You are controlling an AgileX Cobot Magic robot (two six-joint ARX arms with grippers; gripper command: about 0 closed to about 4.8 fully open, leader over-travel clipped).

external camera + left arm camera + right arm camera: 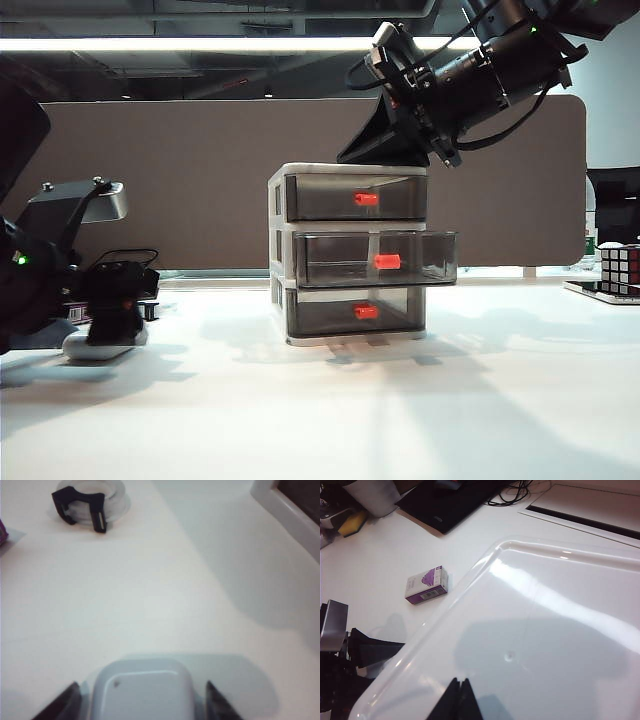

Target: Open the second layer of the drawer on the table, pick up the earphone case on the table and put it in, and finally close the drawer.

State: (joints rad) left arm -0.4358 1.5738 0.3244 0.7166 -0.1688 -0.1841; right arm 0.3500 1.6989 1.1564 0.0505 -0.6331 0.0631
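The white earphone case (142, 690) lies on the table (330, 410) at the far left of the exterior view (95, 347). My left gripper (142, 695) is down over it, open, one dark finger (65, 702) on each side with a thin gap to the case. The drawer cabinet (345, 170) stands mid-table. Its second layer (340, 258) is pulled out, red-orange handle (387, 261) forward; the top and bottom drawers are in. My right gripper (461, 685) is shut, empty, hovering over the cabinet's white top (545, 630).
A white-and-purple box (426, 585) lies on the table behind the left arm. A tape roll with a black clip (90, 500) sits behind the case. A Rubik's cube (620, 268) stands at the far right. A brown partition (180, 180) closes the back.
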